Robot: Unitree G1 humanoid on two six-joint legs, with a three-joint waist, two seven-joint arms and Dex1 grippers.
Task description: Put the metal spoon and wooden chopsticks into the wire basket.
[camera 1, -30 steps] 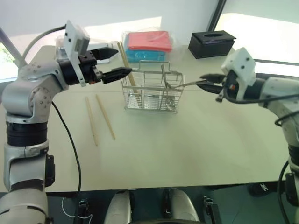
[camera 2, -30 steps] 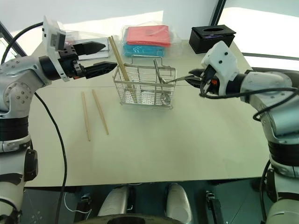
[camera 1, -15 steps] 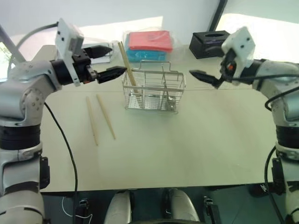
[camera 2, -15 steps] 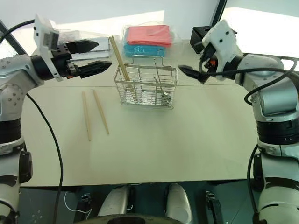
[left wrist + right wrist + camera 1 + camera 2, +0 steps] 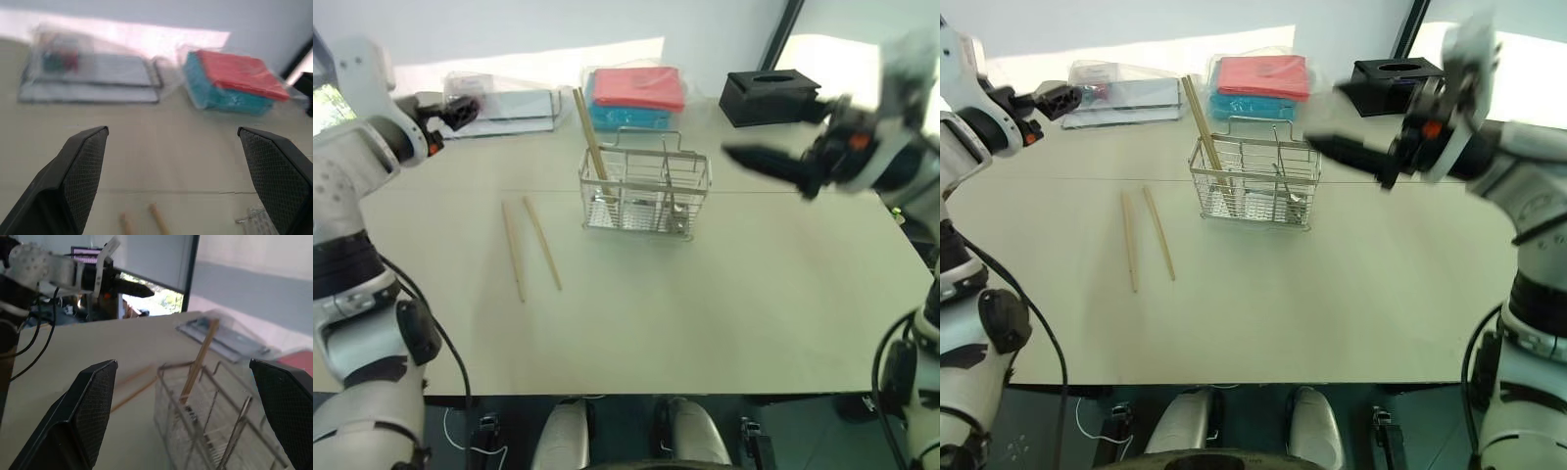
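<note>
- Pale and wide, the table (image 5: 705,313) carries a wire basket (image 5: 646,196) near its far middle, with a black box (image 5: 773,96) and wrapped red and blue packs (image 5: 636,96) behind it.
- Inside the basket a pair of wooden chopsticks (image 5: 591,142) leans up out of the left compartment, and what looks like the metal spoon (image 5: 674,211) stands in a compartment towards the right.
- Two loose chopsticks (image 5: 530,250) lie flat on the table, well apart from the basket on its left.
- Up near the far left corner hangs the left gripper (image 5: 173,171), fingers spread wide and empty.
- Hovering beside the basket's right end, the right gripper (image 5: 773,162) also has its jaws wide apart, holding nothing.
- My reading: the spoon looks delivered, so the loose pair is what remains.
- Next, the left arm would need to come down over those sticks, line its fingers across them, and close.
</note>
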